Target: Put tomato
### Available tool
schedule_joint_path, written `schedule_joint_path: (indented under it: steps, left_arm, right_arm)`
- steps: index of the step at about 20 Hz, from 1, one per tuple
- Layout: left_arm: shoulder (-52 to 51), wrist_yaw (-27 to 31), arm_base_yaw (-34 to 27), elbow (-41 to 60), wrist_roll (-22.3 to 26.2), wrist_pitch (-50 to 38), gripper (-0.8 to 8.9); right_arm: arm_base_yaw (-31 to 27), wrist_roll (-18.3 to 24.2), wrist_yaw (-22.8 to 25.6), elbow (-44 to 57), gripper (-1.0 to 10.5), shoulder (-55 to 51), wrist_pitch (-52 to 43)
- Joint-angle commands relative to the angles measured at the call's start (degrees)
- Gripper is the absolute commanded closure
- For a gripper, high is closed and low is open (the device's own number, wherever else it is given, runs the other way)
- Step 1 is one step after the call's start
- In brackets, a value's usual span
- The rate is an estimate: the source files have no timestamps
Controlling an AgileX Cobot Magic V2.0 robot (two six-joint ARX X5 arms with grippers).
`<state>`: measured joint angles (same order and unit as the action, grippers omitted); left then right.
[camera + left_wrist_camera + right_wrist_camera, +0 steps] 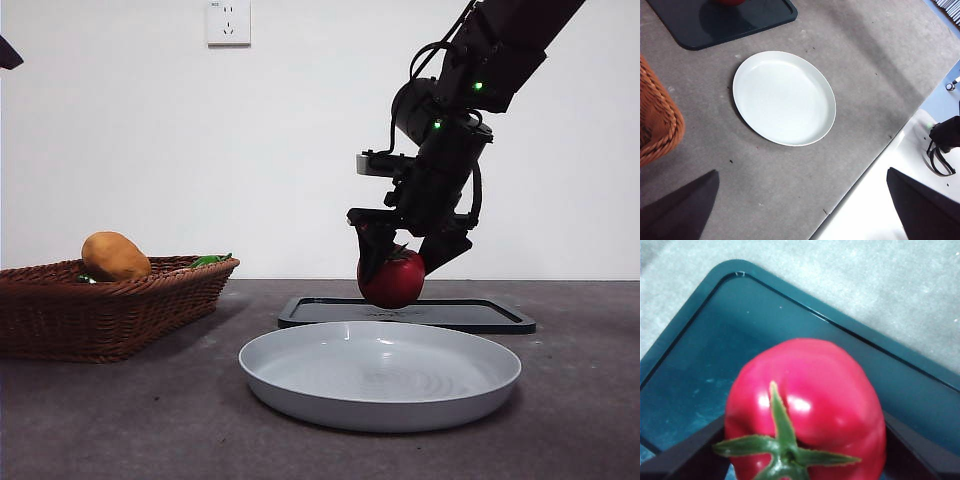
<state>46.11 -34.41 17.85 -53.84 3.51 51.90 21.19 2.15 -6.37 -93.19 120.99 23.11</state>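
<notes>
The glossy red tomato (392, 282) with its green stem is held between the jaws of my right gripper (400, 262), low over the dark tray (500, 318); I cannot tell if it touches the tray. In the right wrist view the tomato (805, 400) fills the middle, the right gripper (805, 452) is shut on its sides, and the tray (695, 355) lies beneath. My left gripper (801, 171) is open and empty, high above the table's near edge. A red sliver of the tomato (730, 2) shows in the left wrist view.
A white plate (380, 372) lies in front of the tray; it also shows in the left wrist view (784, 98). A wicker basket (100, 310) at the left holds an orange-yellow oval fruit (115, 256) and something green (210, 260).
</notes>
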Motion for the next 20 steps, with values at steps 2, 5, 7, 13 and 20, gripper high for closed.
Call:
schedule_joint_path:
  steps: [2, 5, 7, 13, 20]
  left_arm:
    - [0.3, -0.2, 0.2, -1.0, 0.3, -0.5, 2.55]
    - [0.3, -0.2, 0.2, -1.0, 0.3, -0.4, 2.55]
    - [0.3, -0.2, 0.2, -1.0, 0.3, -0.4, 2.55]
    - [0.3, -0.2, 0.2, -1.0, 0.3, -0.2, 2.55]
    - [0.3, -0.2, 0.2, -1.0, 0.3, 0.0, 2.55]
  right_arm:
    - [0.0, 0.4, -0.1, -1.4, 7.0, 2.7, -0.2]
    - [0.0, 0.5, -0.1, -1.4, 7.0, 2.8, 0.7]
    - [0.0, 0.4, -0.9, -1.4, 6.4, 2.8, 1.7]
    - [0.0, -0.3, -1.1, -1.4, 3.8, 1.8, 3.3]
    - [0.0, -0.5, 0.6, -1.4, 3.7, -8.1, 8.6]
